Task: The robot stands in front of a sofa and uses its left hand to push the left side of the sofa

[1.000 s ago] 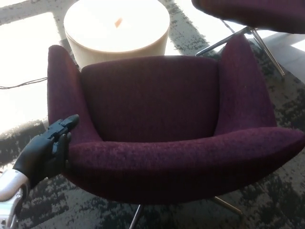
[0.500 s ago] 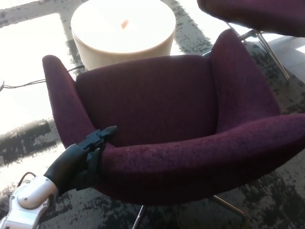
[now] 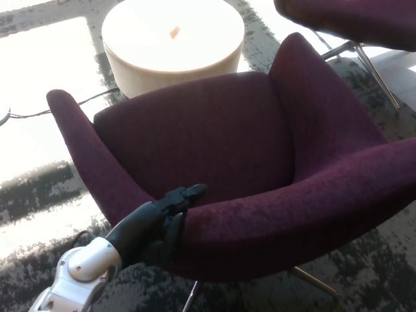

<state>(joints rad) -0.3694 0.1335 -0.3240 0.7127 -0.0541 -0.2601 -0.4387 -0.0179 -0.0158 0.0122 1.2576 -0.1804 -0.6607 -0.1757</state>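
1. Sofa (image 3: 214, 143): a single-seat tub-shaped piece upholstered in dark plum, coarse-textured fabric.
2. Form: a deep seat pan enclosed by a continuous curved shell; one wing rises at far right, a lower, narrower wing runs out to the far left, and a thick rounded rim spans the near side.
3. Pose: standing upright on the patterned carpet, skewed in the scene, with its near rim climbing from lower left to the right edge.
4. Base: thin metal legs show beneath the near underside.
5. Contact: the left hand (image 3: 162, 218) is pressed against the outer face of the near-left rim, one finger lying over the top edge.
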